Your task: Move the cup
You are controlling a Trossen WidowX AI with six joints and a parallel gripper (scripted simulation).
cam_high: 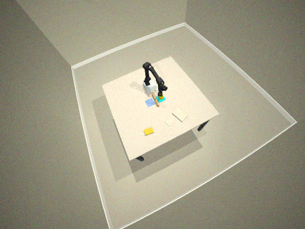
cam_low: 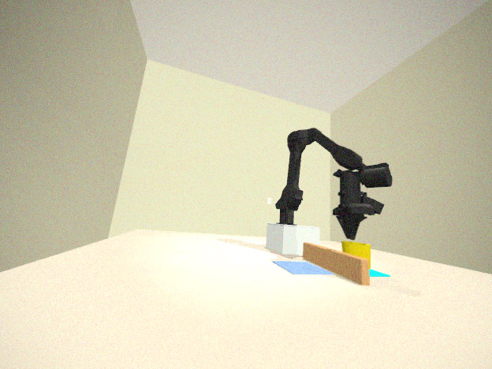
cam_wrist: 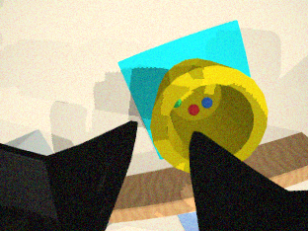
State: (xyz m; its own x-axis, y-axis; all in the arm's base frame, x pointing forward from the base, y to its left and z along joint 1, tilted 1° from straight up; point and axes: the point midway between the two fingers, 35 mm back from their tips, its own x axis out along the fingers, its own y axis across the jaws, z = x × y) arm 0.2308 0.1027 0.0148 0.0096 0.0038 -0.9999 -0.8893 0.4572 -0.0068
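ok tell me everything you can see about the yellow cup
The yellow cup is a round, open-topped cylinder with a thick rim and a plain matte look. It stands upright on the cyan pad, just behind the wooden bar. Inside lie three small marbles: red, blue and green. The gripper hangs just above the rim, fingers parted and apparently not gripping it.

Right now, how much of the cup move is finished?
Done: yellow cup stands upright on the cyan pad, past the wooden bar; three marbles sit inside. In hand: open gripper hangs just above the rim, holding nothing. Left: only backing clear.
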